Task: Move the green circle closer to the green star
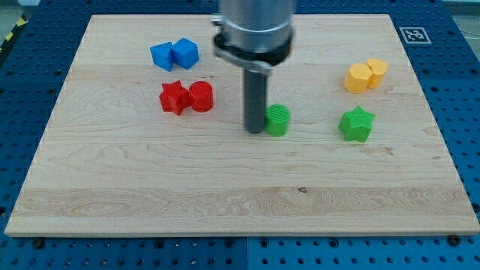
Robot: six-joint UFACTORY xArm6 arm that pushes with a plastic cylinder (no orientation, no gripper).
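Observation:
The green circle (278,119) lies near the middle of the wooden board (225,195). The green star (357,124) lies to its right, about a hundred pixels away, at nearly the same height in the view. My tip (255,131) stands right against the left side of the green circle, touching or nearly touching it. The rod hides part of the circle's left edge.
A red star (174,97) and red circle (201,97) sit together left of the tip. Two blue blocks (174,55) lie at the upper left. Two yellow blocks (366,75) lie at the upper right, above the green star.

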